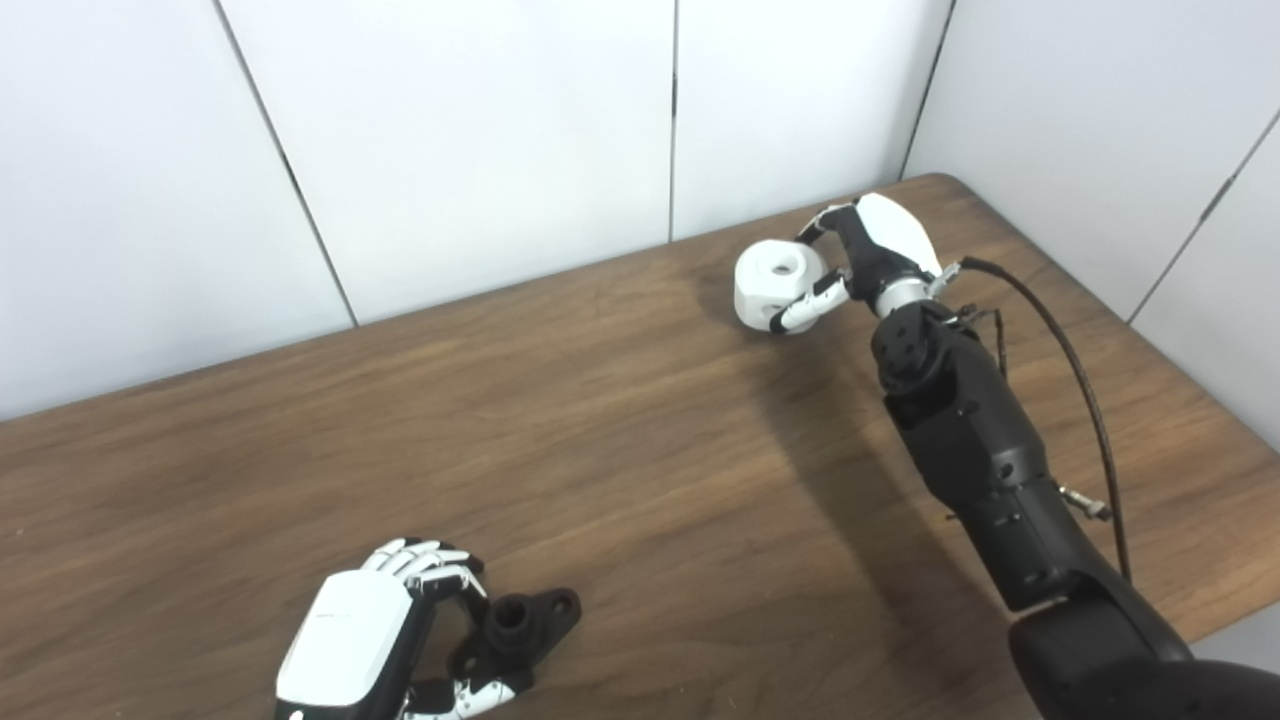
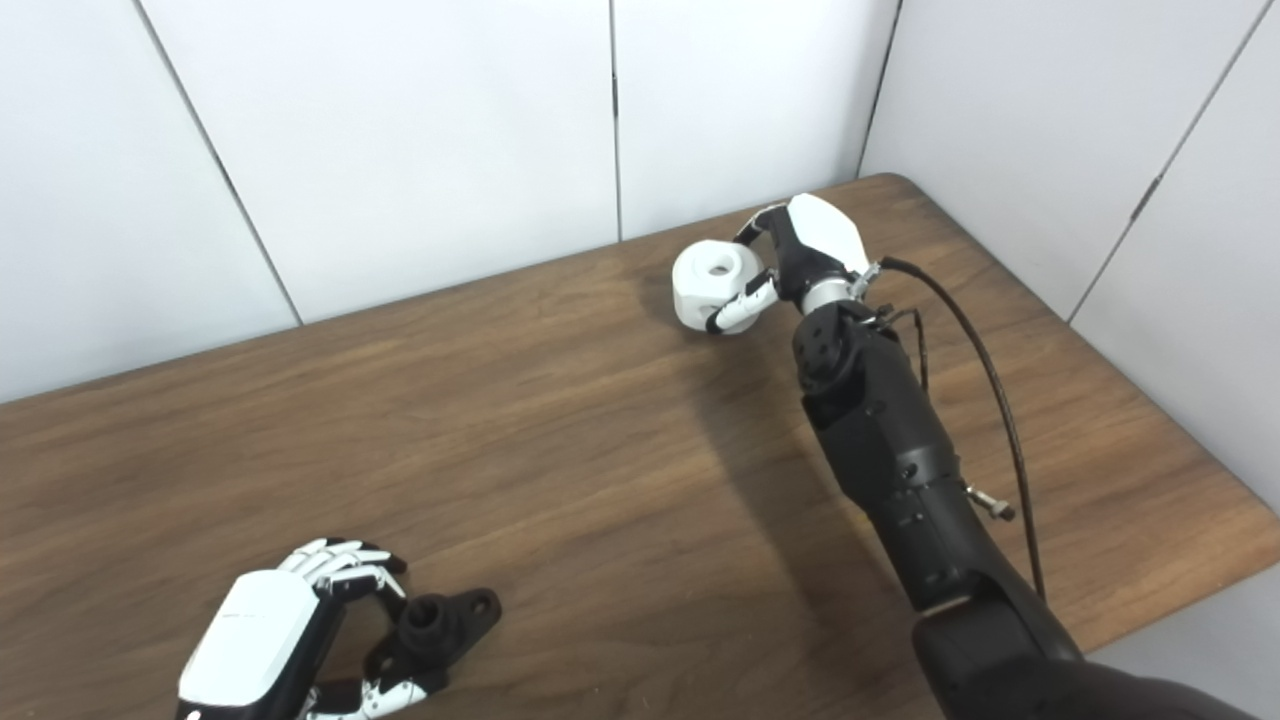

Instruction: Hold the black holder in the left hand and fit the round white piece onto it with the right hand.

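Alignment matters most from here: the right hand, fingers wrapped round the round white piece near the tabletop's far right corner, should carry it bore-down toward the black holder at the near left edge, which the left hand cups with curled fingers. Holder and piece lie well apart; nothing else stands between them.

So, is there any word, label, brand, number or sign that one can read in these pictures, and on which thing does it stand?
None can be read.
Round white piece held in the right hand: plain, no text.
Black holder at the left hand: no marking visible.
Brown wooden table and white wall panels: no print or sign.
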